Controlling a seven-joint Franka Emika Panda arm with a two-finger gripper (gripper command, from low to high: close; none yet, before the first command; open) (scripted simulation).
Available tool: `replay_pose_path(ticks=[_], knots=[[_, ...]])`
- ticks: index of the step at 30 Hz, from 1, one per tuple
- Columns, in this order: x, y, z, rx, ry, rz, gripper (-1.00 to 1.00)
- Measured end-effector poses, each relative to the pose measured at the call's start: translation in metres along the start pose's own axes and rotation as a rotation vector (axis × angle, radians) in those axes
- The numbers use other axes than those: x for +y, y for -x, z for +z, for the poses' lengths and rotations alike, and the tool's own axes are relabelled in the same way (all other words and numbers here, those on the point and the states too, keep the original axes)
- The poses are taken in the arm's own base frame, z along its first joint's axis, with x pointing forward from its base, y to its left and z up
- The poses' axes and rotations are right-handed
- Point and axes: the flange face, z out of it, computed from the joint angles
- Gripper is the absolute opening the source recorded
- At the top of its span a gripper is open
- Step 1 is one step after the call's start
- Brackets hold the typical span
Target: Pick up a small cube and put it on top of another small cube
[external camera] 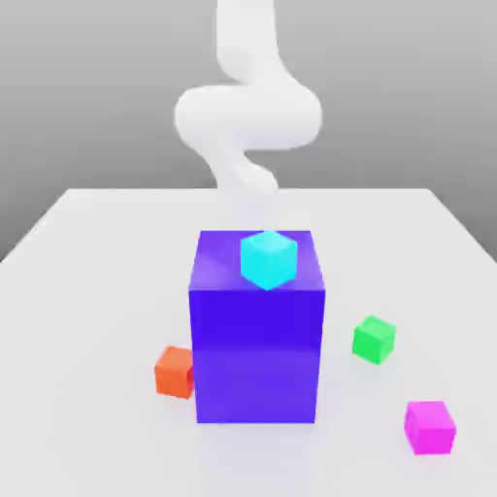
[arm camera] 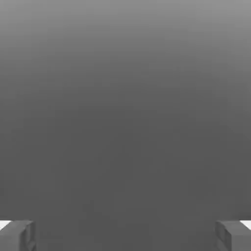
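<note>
On top of the large blue block (external camera: pixel 256 354), toward the exterior view's right, a small cyan cube (external camera: pixel 268 260) is seen, while three more small cubes lie on the table (external camera: pixel 87 291): an orange one (external camera: pixel 175 373) beside the block at the exterior view's left, and a green one (external camera: pixel 374 340) and a magenta one (external camera: pixel 430 428) at its right. The gripper (arm camera: pixel 125 238) is spread wide in the hand view, with nothing pinched. The step in hand is judged to be the approach to a first cube; which one is wanted cannot be told. Its faces should be matched by a turn of the wrist before the descent, since the cubes are set at differing angles. If the orange cube is chosen, room for both fingers should be checked against the block. The descent should be made straight down, centred, and closing begun only once the sides are straddled.
</note>
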Motion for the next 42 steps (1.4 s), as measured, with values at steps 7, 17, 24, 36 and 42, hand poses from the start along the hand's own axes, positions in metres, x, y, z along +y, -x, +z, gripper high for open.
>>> replay_pose_path(ticks=[7,17,24,36,42], knots=[[-0.026,0.057,0.141,-0.253,-0.004,-0.355,0.0],[-0.028,0.206,0.297,-0.556,-0.012,-0.881,0.0],[0.01,0.32,0.371,-0.735,-0.001,-1.263,0.0],[0.06,0.389,0.438,-0.799,0.007,-1.409,-1.0],[0.045,0.373,0.415,-0.798,0.007,-1.411,-1.0]])
